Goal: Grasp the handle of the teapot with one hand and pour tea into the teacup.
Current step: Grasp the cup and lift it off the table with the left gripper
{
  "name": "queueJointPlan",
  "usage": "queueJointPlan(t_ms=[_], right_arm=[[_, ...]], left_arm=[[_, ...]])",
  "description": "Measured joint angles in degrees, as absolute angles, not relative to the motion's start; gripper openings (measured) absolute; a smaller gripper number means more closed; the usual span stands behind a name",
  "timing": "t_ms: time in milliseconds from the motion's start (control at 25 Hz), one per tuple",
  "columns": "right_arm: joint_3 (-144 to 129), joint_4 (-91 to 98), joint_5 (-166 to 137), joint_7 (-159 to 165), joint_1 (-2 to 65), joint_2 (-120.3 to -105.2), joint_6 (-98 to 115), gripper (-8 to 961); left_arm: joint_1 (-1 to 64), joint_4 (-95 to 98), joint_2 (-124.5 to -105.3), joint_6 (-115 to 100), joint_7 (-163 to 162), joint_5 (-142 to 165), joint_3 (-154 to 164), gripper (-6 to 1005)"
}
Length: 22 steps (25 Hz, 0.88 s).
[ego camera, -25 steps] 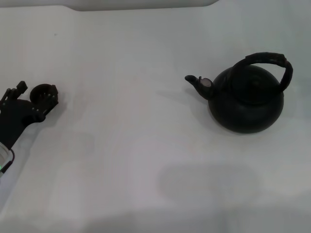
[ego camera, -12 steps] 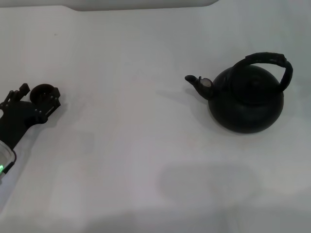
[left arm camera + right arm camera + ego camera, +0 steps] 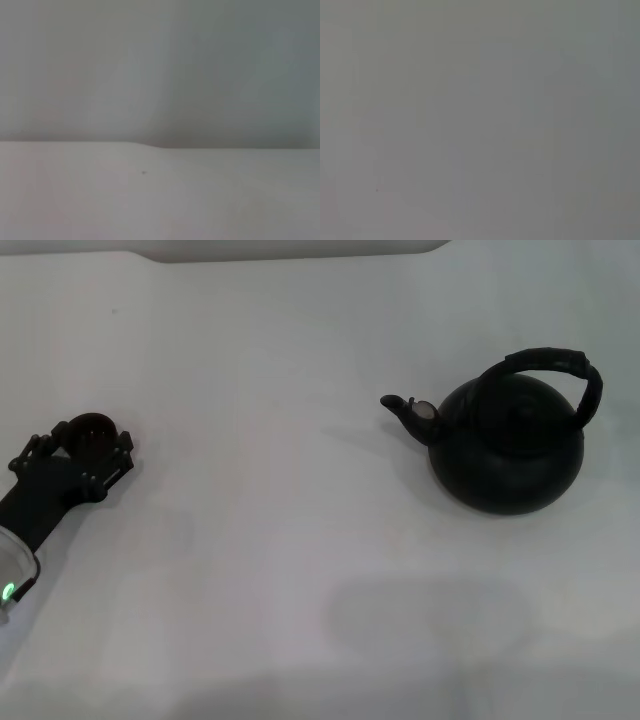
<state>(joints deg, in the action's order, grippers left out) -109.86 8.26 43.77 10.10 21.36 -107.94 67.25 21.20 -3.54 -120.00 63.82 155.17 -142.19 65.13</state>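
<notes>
The black teapot [image 3: 510, 455] stands upright on the right of the white table [image 3: 280, 540], its spout [image 3: 405, 408] pointing left. Its thick black handle [image 3: 545, 360] arches over the top, and nothing holds it. The small dark teacup [image 3: 91, 426] stands at the far left. My left gripper [image 3: 80, 443] is open with a finger on either side of the cup, both a little apart from it. My right gripper is out of view. The wrist views show neither the teapot nor the cup.
The table's far edge [image 3: 290, 254] runs along the top of the head view. The left wrist view shows only bare tabletop [image 3: 150, 200] and a grey wall behind it. The right wrist view is plain grey.
My left gripper's fingers have stayed open around the teacup and the wrist has shifted slightly toward me. The cup and the teapot have stayed in place.
</notes>
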Motion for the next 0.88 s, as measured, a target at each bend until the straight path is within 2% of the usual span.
queueJointPlan(t_ms=[360, 880], right_arm=[[-109.9, 8.3, 43.9, 10.1, 21.3, -107.84, 67.3, 865], [-109.9, 8.2, 43.9, 10.1, 21.4, -107.84, 67.3, 864]], left_arm=[[21.7, -3.6, -120.07, 63.5, 155.2, -142.1, 65.1, 862], [21.7, -3.7, -120.05, 63.2, 155.2, -141.9, 65.1, 757]])
